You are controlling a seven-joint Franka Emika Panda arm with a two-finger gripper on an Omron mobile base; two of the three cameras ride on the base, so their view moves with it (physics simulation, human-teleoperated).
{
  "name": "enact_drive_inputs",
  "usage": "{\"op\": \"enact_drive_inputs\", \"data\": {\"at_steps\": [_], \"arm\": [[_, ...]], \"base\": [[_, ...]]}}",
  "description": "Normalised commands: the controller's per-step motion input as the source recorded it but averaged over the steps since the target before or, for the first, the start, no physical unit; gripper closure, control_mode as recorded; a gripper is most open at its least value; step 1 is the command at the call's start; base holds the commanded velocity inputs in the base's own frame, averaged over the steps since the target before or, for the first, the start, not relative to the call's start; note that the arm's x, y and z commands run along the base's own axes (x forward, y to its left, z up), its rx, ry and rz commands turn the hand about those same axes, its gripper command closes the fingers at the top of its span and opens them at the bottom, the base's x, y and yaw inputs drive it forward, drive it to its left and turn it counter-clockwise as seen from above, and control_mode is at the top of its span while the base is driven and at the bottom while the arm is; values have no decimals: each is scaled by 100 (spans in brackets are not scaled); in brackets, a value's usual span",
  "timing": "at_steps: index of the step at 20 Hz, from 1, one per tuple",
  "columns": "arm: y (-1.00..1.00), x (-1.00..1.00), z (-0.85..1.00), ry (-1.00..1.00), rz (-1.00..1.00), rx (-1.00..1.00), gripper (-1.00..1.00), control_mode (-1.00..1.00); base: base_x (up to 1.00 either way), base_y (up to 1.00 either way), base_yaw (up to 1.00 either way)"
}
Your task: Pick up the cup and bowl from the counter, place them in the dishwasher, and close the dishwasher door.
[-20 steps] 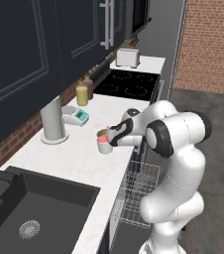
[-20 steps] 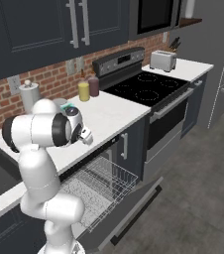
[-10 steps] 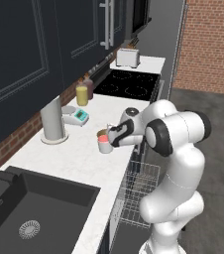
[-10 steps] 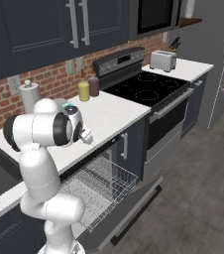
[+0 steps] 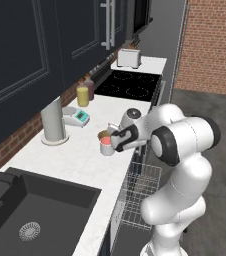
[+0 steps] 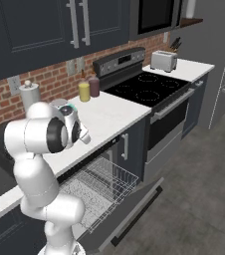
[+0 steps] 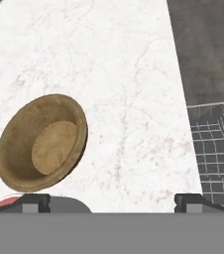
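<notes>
Cup [image 5: 105,146]: pale, salmon-red inside, near the front edge of the white marbled counter [image 5: 75,155], right at the tip of the gripper [image 5: 116,142]. Whether it sat on the stone or hung just above it could not be told. In the hand view a sliver of red rim showed at the bottom left, beside one dark fingertip [image 7: 34,202]. The fingers stood wide apart there, but whether they pressed on the cup could not be told.

Bowl [image 7: 42,142]: tan, wood-like, upright on the counter just behind the cup, untouched.

Dishwasher rack [image 6: 97,184]: grey wire, pulled out below the counter edge over the lowered dishwasher door [image 6: 129,214].

Behind: yellow jar [image 5: 82,95], tall grey cylinder [image 5: 52,121], black cooktop [image 5: 129,85], toaster [image 5: 128,58].

Risks, as judged: an off-centre grip could tip or drop the cup at the counter edge; a sideways carry could nudge the bowl.
</notes>
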Motion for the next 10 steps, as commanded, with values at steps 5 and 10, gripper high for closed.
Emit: {"op": "enact_drive_inputs", "data": {"at_steps": [5,10], "arm": [[0,-11,11,-1,-1,1,-100,-100],[0,-8,0,5,0,3,-100,-100]], "base": [[0,0,0],[0,0,0]]}}
